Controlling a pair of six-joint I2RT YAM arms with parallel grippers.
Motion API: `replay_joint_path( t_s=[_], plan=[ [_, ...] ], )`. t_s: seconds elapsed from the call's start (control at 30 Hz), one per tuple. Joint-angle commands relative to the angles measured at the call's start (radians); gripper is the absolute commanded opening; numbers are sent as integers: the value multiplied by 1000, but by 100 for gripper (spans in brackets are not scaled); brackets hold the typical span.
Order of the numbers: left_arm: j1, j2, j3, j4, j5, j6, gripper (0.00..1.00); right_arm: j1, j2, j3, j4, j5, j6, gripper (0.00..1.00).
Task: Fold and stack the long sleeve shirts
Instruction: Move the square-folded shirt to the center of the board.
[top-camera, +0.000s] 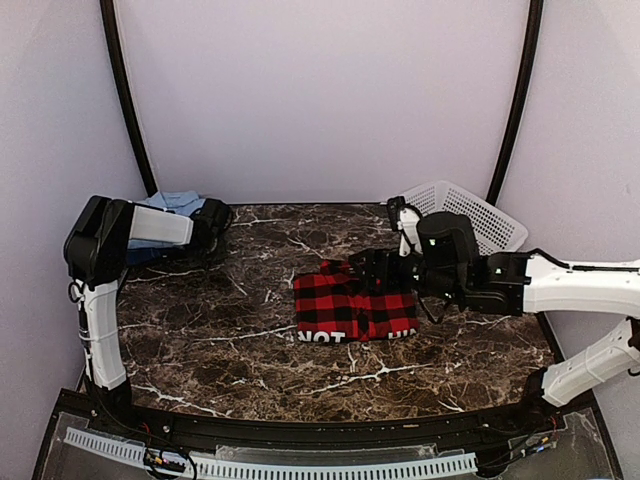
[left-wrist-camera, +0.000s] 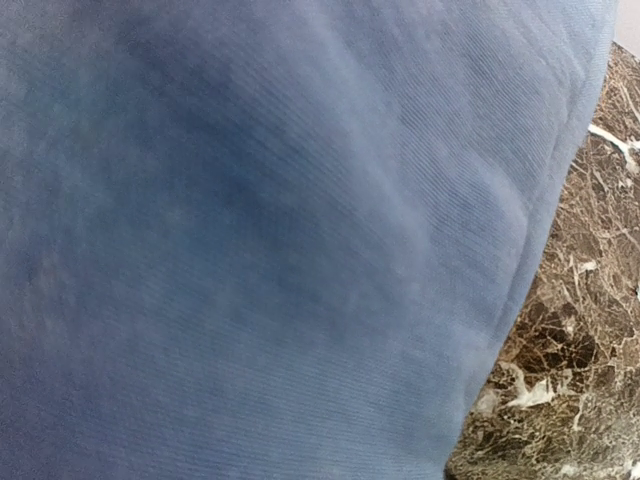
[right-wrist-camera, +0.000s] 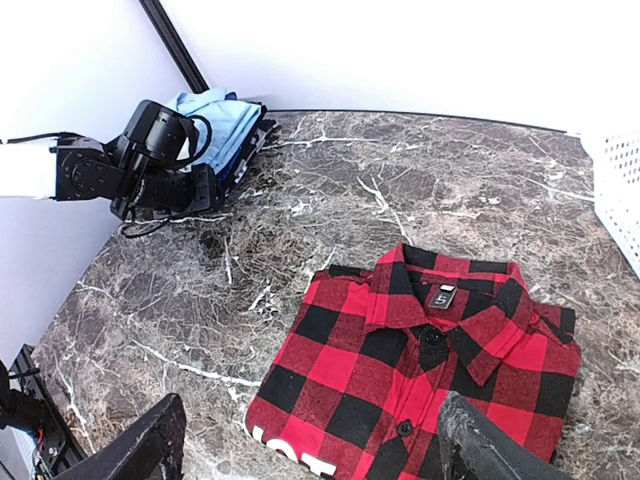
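On the dark marble table, the red-and-black buffalo-check flannel shirt is laid folded right of centre, not yet stacked on the blue cloth shirts piled far left. The right gripper is held apart above it; whether the left gripper is apart or together cannot be told.

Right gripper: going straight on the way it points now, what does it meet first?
Most likely the bare marble table top, lying directly ahead of the open right gripper; how far off is unclear.

A dark marble-patterned surface, veined in white, is spread beneath the right fingers; plain pale lilac walls and two black curved poles are seen beyond them.
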Motion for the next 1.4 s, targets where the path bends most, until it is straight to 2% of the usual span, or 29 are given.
replay_joint_path(
  t_s=[0.0, 0.17, 0.43, 0.6, 0.9, 1.13, 1.23, 1.37],
  plan=[
    [-25, -50, 14, -32, -62, 0, 39, -6, -71, -62, 148, 22, -21, 84],
    [-67, -74, -3, -36, -115, 4, 41, -7, -77, -43, 148, 42, -41, 85],
    [-148, -53, 67, -66, -229, 82, 42, -15, -92, -56, 171, 47, -56, 86],
    [-138, 36, 165, -165, -259, 95, 43, -18, -71, -42, 166, 34, -55, 86],
    [-90, 153, 294, -231, -240, 145, 43, -23, -61, -44, 152, 16, -46, 86],
    [-63, 181, 299, -267, -255, 146, 42, -29, -35, -38, 148, -5, -28, 86],
    [-53, 182, 298, -267, -258, 149, 40, -29, -14, -29, 143, -16, -20, 86],
    [-41, 182, 301, -255, -260, 174, 31, -30, 4, -24, 135, -21, -13, 86]
  ],
)
